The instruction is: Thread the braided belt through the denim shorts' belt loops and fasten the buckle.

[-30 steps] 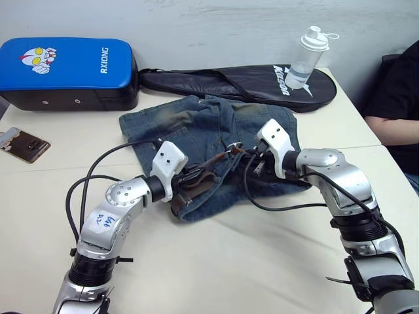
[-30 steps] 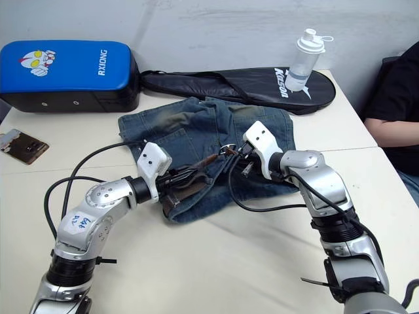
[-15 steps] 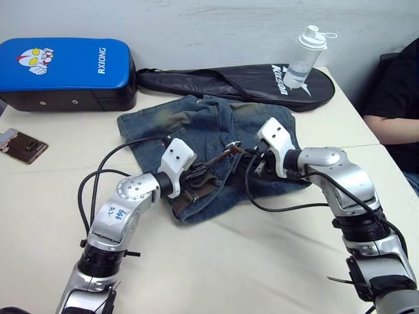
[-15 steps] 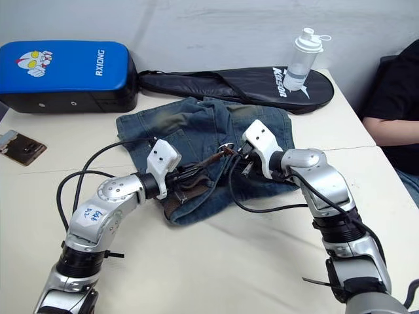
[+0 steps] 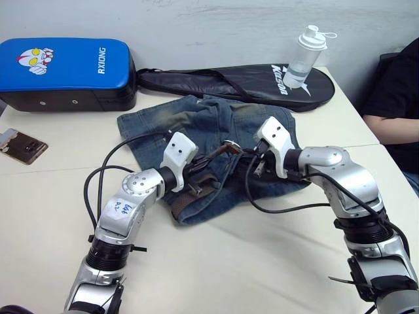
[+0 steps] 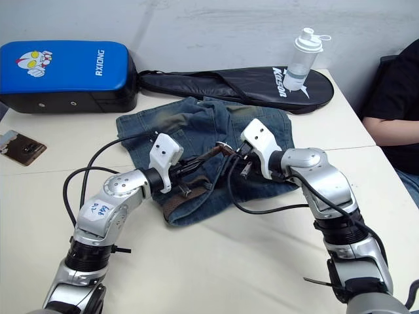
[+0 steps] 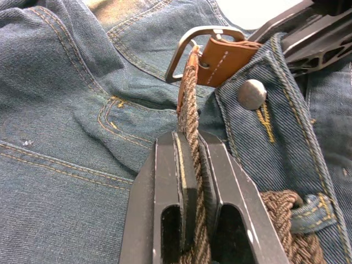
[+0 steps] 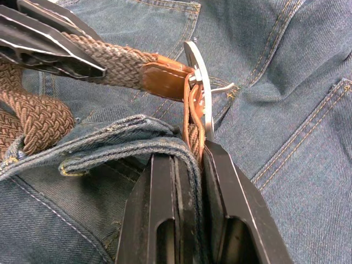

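While shorts (image 5: 216,131) lie flat on desk (image 5: 262,261), left gripper (image 7: 190,159) jaws pinch belt (image 7: 190,110) behind buckle (image 7: 192,47); right gripper (image 8: 190,157) jaws clamp waistband edge and strap, likely steadying for fastening.

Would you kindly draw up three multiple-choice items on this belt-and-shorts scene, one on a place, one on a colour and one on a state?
1. Where does the bottle stand?
A. on the black racket bag
B. on the blue pad
C. on the phone

2. What colour is the leather tab by the buckle?
A. black
B. tan
C. white

3. How is the left gripper?
A. open above the denim shorts
B. shut on the braided belt
C. holding the bottle

Key: 1 A, it rests on the bag; 2 B, the tab is tan; 3 B, both fingers clamp the braid.
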You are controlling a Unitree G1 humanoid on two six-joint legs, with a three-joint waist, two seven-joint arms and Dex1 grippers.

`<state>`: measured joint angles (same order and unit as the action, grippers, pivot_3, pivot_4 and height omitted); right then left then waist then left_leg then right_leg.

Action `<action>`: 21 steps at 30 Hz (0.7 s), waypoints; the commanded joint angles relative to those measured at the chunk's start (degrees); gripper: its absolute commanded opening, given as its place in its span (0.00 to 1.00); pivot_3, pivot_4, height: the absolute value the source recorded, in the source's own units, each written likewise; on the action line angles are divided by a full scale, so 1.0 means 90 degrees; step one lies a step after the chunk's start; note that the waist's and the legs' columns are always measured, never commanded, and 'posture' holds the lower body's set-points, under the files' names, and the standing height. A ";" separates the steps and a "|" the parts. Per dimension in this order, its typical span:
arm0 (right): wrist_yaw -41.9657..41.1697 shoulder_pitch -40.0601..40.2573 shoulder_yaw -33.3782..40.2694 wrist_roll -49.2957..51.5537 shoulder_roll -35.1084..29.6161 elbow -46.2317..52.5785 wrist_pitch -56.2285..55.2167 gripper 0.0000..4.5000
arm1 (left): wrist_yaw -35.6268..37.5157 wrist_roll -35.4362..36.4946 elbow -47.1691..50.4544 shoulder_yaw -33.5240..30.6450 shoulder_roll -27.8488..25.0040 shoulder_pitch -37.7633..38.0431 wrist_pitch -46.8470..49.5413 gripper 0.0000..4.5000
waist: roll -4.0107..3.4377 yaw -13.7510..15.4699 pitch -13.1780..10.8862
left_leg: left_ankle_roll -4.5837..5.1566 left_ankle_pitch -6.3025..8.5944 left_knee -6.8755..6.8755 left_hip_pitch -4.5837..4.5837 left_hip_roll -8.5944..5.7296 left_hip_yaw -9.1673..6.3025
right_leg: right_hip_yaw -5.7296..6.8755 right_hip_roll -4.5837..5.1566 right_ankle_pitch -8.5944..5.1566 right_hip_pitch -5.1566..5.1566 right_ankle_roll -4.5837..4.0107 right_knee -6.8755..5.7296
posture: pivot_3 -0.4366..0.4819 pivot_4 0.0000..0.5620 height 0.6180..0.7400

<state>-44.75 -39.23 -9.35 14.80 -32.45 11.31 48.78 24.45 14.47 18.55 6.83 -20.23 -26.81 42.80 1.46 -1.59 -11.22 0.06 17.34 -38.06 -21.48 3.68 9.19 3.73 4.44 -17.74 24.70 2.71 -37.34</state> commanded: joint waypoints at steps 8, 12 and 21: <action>-0.0308 -0.0008 -0.0117 0.0239 -0.0104 0.0594 -0.0013 0.02 | 0.0266 -0.0133 -0.0019 0.0459 0.0095 -0.0258 -0.0446 0.00 | 0.0000 -0.0001 0.0000 | 0.0000 0.0000 0.0000 0.0000 0.0000 0.0000 | 0.0000 0.0000 0.0000 0.0001 0.0000 0.0000 | 0.48 0.27 1.00; -0.0144 0.0076 -0.0088 0.0250 -0.0068 0.0640 0.0265 0.02 | 0.0293 -0.0067 0.0020 0.0531 0.0236 -0.0313 -0.0482 0.00 | 0.0000 0.0000 0.0000 | 0.0000 0.0000 0.0000 0.0000 0.0000 0.0000 | 0.0000 0.0000 0.0000 0.0000 0.0000 0.0000 | 0.48 0.27 1.00; -0.0615 0.0235 -0.0361 0.0374 -0.0343 0.0751 0.0319 0.02 | 0.0040 -0.0283 -0.0270 0.0465 0.0543 -0.0429 -0.0883 0.00 | 0.0001 0.0007 0.0000 | 0.0003 0.0001 -0.0001 -0.0001 -0.0001 -0.0001 | 0.0001 0.0001 0.0000 0.0000 0.0000 0.0002 | 0.48 0.27 1.00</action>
<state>-46.69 -37.70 -10.96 15.35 -34.97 14.61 52.35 25.23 12.68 14.74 11.16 -16.40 -28.66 38.37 1.47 -1.53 -11.22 0.09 17.36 -38.07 -21.49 3.67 9.18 3.74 4.44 -17.74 24.69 2.71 -37.32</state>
